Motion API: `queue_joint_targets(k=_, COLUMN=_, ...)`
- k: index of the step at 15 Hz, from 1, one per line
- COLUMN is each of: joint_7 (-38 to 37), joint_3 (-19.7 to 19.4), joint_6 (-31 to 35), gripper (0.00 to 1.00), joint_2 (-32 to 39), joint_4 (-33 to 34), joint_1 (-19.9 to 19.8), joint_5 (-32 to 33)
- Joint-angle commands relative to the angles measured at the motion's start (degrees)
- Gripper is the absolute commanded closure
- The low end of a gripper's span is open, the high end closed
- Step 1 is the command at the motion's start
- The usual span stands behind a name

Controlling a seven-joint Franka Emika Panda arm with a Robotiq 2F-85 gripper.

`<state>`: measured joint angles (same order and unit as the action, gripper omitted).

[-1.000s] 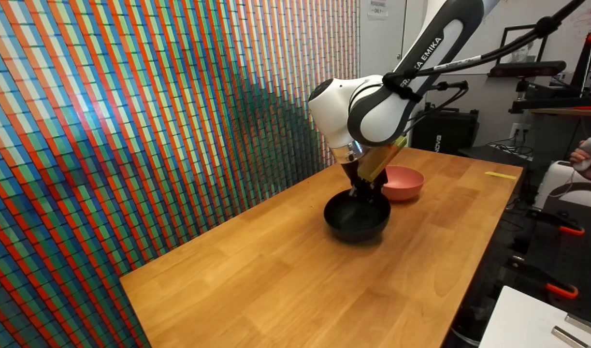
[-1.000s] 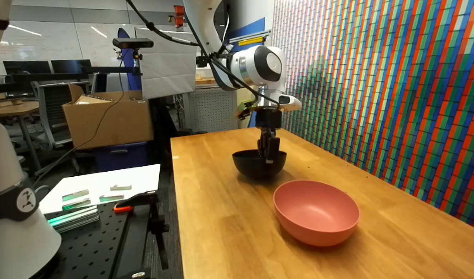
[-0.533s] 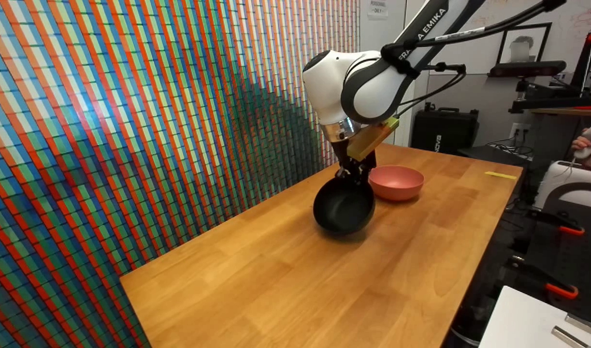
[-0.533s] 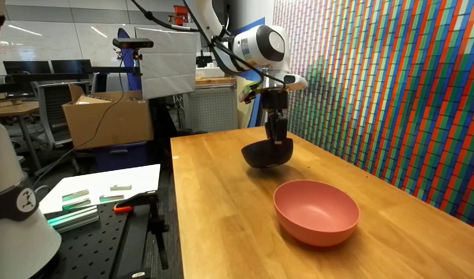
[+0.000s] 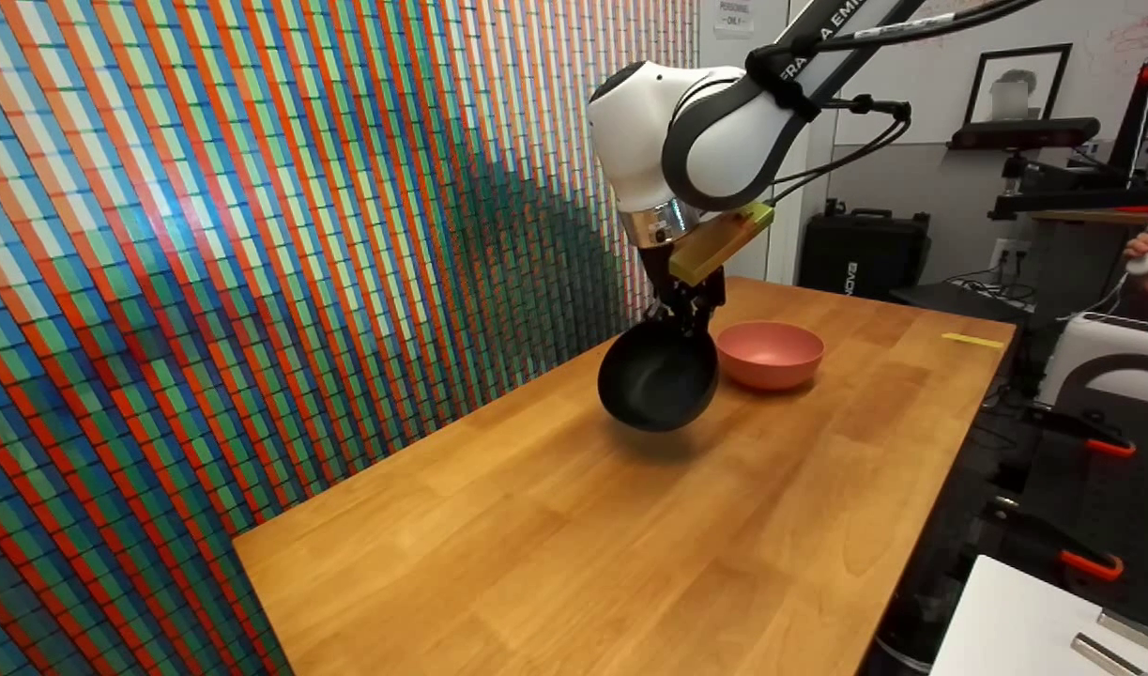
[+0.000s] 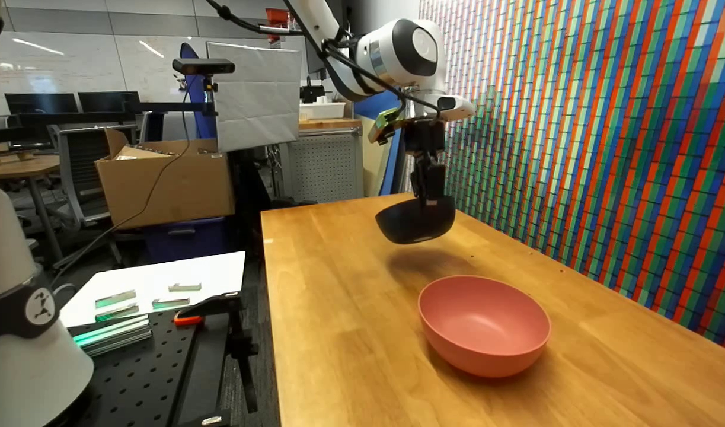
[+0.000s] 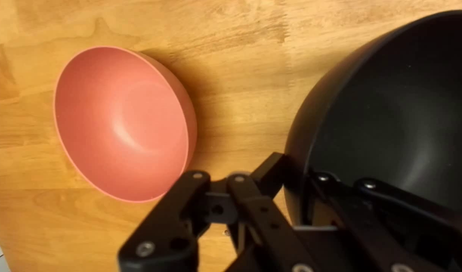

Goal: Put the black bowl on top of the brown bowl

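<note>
The black bowl (image 5: 653, 385) hangs tilted above the table, with a shadow beneath it. It also shows in an exterior view (image 6: 411, 222) and fills the right of the wrist view (image 7: 400, 105). My gripper (image 7: 297, 172) is shut on its rim, one finger outside and one inside the wall. The gripper also shows above the bowl in both exterior views (image 5: 683, 314) (image 6: 430, 198). The brown bowl (image 6: 485, 323), salmon-pink, stands upright and hollow side up on the table. It also shows in an exterior view (image 5: 771, 355) and at left in the wrist view (image 7: 125, 121), apart from the gripper.
Both bowls are over the wooden table (image 5: 498, 563). A wall of coloured tiles (image 5: 348, 235) runs along one long side of the table. A yellow strip (image 5: 972, 340) lies near a table corner. A white board (image 6: 166, 279) with metal pieces stands beside the table.
The gripper has risen from the table with the black bowl, which has lifted clear and tilted. It has also shifted slightly toward the tiled wall. The brown bowl has not moved.
</note>
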<state>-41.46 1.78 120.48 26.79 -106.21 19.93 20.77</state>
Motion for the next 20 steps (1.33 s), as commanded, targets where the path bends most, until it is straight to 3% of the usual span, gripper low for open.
queue_joint_targets(k=1, joint_7=0.8, joint_3=-0.5, joint_6=-1.1, gripper=0.91, joint_2=-4.7, joint_4=-2.1, joint_1=-2.1, joint_5=-1.3)
queue_joint_targets(k=13, joint_7=5.1, joint_3=-5.2, joint_6=-1.8, gripper=0.92, joint_2=-14.5, joint_4=-10.8, joint_1=-16.4, joint_5=-10.4)
queue_joint_targets(k=20, joint_7=5.9, joint_3=-6.3, joint_6=-1.2, gripper=0.92, joint_2=-14.9, joint_4=-14.0, joint_1=-19.4, joint_5=-13.0)
